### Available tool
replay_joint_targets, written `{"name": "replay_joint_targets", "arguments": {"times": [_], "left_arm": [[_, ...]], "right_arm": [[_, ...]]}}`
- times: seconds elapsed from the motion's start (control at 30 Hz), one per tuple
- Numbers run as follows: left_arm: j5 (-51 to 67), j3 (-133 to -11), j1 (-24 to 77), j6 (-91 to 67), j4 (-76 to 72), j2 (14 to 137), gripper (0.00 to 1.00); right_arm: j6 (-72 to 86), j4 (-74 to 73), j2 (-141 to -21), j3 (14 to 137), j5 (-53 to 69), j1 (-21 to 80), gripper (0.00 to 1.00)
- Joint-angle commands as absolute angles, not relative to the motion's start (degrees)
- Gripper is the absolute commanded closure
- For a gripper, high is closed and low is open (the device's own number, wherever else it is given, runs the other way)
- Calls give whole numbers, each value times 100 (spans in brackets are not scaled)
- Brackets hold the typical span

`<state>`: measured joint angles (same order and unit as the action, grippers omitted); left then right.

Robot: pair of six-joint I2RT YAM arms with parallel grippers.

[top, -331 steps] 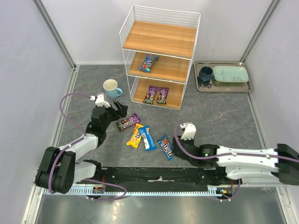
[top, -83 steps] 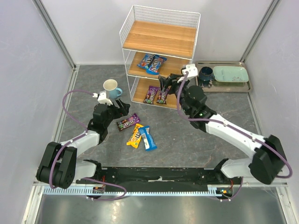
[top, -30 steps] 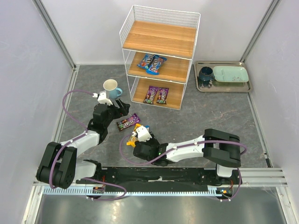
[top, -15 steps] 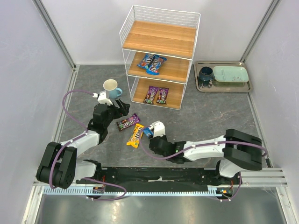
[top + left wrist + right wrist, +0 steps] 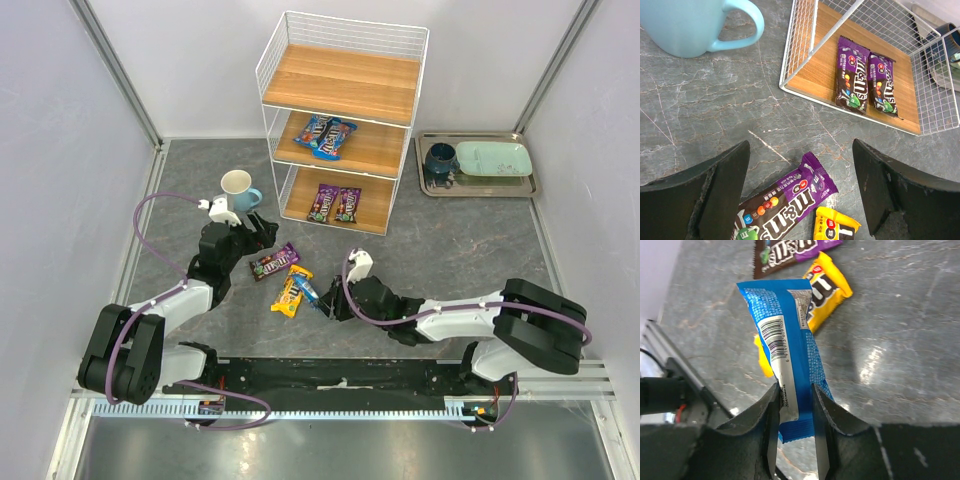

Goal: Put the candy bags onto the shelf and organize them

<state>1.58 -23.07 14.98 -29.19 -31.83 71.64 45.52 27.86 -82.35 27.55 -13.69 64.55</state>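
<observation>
The right jaws pinch just one end of the blue candy bag (image 5: 790, 335) above the desk (image 5: 450, 240), well apart from the shelf (image 5: 345, 80), so it could slip or flap loose in transit; the left jaws gape open.

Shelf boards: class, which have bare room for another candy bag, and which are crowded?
Top board is bare. Middle board is free right of its two blue bags. Bottom board is most crowded: two purple bags fill its middle, leaving side strips only.
</observation>
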Motion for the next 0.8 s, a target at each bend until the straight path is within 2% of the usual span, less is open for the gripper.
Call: {"name": "replay_joint_targets", "arguments": {"times": [0.0, 0.27, 0.53, 0.67, 0.73, 0.77], "left_arm": [[114, -2364, 1503, -3094, -3428, 7181, 10], [114, -2373, 1494, -3103, -3419, 7189, 10], [106, -2364, 1494, -3102, -3419, 7190, 10], [123, -2364, 1485, -3103, -3428, 7207, 10], [114, -2364, 1485, -3103, -3428, 7198, 10], [114, -2364, 1485, -3103, -3428, 7207, 10]], "right_arm": [[5237, 4066, -8323, 2480, -731, 6302, 64], [6458, 5439, -9033, 2197, -36, 6100, 63], [7707, 8153, -10483, 1978, 527, 6012, 62], [8033, 9314, -11002, 1863, 554, 5985, 48], [8025, 9360, -11092, 1863, 545, 5977, 43], [7998, 9343, -11074, 1828, 510, 5985, 36]]}}
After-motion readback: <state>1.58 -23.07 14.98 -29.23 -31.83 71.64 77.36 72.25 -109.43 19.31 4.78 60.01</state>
